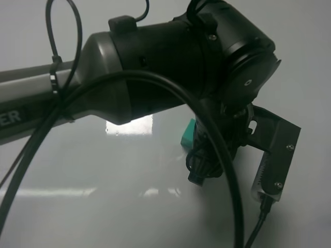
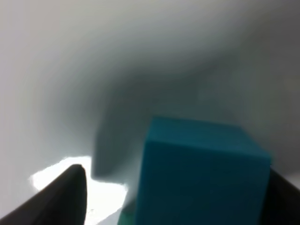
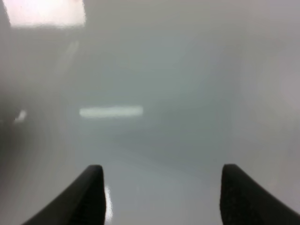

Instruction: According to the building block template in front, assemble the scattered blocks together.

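Observation:
In the left wrist view a blue-teal cube (image 2: 201, 173) sits between the fingers of my left gripper (image 2: 176, 187), close to one finger (image 2: 283, 197) and clear of the other (image 2: 61, 197). The jaws stand wide apart. A sliver of green-teal block (image 2: 125, 218) shows at the cube's foot. In the exterior high view the left arm fills the frame; its gripper (image 1: 232, 173) hangs over the table and part of a green-teal block (image 1: 189, 133) shows behind it. My right gripper (image 3: 161, 187) is open and empty over bare table. The two-tone template is hidden or out of view.
The white table (image 1: 103, 170) carries bright light reflections. A black cable (image 1: 227, 170) loops from the left arm in front of its gripper. The left arm hides much of the table in the exterior high view.

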### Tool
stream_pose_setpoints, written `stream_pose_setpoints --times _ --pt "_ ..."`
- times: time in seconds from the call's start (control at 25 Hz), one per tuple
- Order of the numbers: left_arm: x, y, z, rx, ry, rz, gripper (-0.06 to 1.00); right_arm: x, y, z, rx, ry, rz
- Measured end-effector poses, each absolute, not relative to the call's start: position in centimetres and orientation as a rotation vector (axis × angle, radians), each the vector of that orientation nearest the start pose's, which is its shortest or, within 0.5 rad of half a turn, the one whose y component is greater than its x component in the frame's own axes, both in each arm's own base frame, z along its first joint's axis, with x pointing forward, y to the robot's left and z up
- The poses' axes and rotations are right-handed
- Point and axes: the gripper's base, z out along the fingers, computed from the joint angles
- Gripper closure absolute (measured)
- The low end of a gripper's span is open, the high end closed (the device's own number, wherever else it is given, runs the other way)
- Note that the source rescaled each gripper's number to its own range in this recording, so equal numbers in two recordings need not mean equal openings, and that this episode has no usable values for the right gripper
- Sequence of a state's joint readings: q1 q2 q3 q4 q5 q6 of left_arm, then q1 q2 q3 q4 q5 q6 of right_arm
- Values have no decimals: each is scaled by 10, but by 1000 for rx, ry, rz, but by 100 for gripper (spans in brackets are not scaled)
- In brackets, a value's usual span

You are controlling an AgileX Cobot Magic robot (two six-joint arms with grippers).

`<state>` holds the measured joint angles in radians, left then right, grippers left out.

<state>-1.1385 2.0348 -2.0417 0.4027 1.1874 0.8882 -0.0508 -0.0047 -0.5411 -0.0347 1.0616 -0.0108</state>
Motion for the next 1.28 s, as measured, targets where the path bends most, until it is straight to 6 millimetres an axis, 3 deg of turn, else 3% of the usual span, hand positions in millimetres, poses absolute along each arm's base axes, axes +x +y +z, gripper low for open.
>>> stream_pose_setpoints --times 0.48,0.92,1.28 --pt "218 -391 338 2219 1296 465 9 -11 -2 288 43 1999 -81" --pt "196 -405 336 2230 1255 315 12 -11 -2 288 43 1999 -81" --pt "200 -410 340 2173 1198 332 15 -11 -2 288 43 1999 -81"
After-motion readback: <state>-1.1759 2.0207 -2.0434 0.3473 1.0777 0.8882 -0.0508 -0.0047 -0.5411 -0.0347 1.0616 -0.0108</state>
